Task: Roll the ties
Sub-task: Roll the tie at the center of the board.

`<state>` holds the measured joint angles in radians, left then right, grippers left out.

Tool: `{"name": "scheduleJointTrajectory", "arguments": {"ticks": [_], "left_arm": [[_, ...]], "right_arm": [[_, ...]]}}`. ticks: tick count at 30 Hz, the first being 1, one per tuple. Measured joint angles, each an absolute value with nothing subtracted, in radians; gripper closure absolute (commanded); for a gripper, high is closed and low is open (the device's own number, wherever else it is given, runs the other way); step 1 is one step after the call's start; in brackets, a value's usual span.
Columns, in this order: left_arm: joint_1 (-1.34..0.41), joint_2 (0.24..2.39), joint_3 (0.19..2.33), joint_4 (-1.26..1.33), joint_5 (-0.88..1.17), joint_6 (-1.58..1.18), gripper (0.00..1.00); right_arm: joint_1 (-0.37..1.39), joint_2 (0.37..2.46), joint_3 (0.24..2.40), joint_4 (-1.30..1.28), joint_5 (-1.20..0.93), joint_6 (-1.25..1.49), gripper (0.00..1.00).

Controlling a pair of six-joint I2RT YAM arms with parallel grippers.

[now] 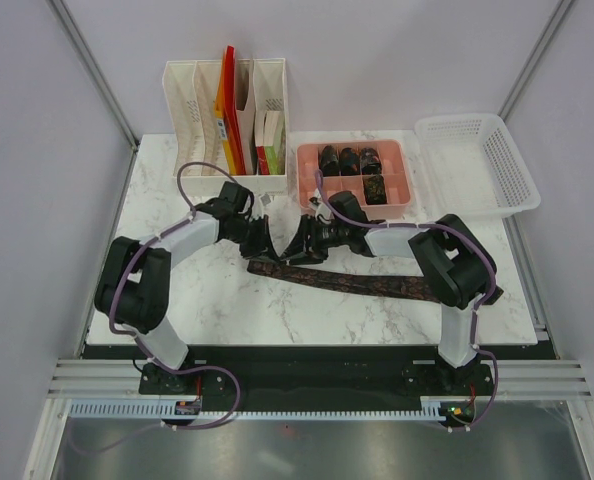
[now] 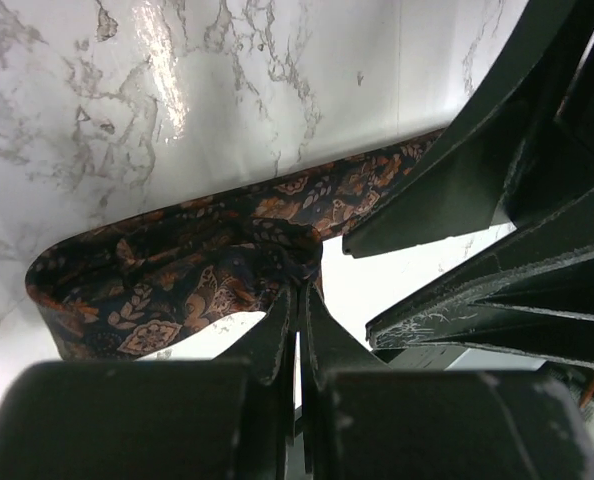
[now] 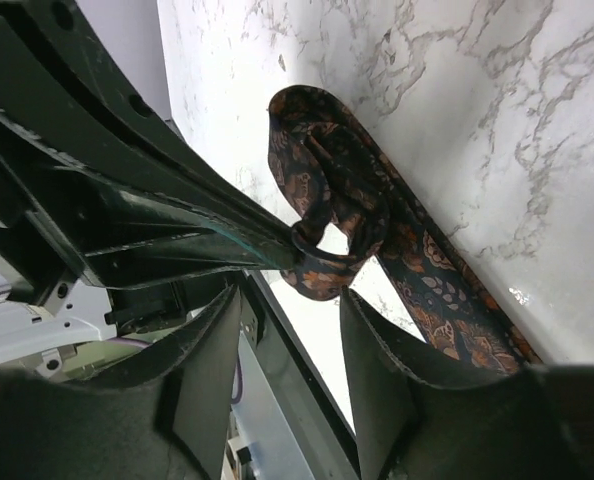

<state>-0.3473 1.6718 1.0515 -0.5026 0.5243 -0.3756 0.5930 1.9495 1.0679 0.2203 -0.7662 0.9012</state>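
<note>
1. The tie (image 1: 347,281) lies as a long flat strip on the marble table (image 1: 207,300). It runs from under the two grippers off to the right, ending near the right arm's elbow.
2. Its left end is up off the marble and curled back on itself in a small loop.
3. The left gripper (image 2: 297,292) has that curled end nipped between its fingers. They are all but together, with only a sliver of light between them and the patterned cloth bunched at their tips.
4. The right gripper (image 3: 293,296) has its jaws well apart and grips nothing. The curled end sits just beyond its fingertips, in line with the gap.
5. From above, the two grippers meet nose to nose over the tie's left end, close in front of the pink tray (image 1: 304,182).
6. Rolled ties (image 1: 349,158) sit in that tray, three side by side along the back and one nearer on the right.
7. From above, the grippers cover the curled end, so the grip shows only in the wrist views.
8. In the left wrist view the right gripper's dark body blocks the whole right side. Both wrist views cut off the tie's long run, and I cannot tell how many turns the loop has.
</note>
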Motion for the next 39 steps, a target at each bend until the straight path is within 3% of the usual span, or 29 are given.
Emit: {"name": "scheduleJointTrajectory", "arguments": {"ticks": [17,33,39], "left_arm": [[-0.369,1.774,1.049,-0.446,0.525,-0.493,0.93],[-0.377,1.788,1.049,-0.43,0.521,-0.573,0.9],[-0.376,1.789,1.049,-0.416,0.511,-0.59,0.89]], "right_arm": [[0.612,1.943,1.039,0.169,-0.645,0.819,0.6],[0.678,1.946,1.068,0.101,-0.517,0.805,0.55],[0.678,1.956,1.083,0.09,-0.505,0.812,0.68]]}}
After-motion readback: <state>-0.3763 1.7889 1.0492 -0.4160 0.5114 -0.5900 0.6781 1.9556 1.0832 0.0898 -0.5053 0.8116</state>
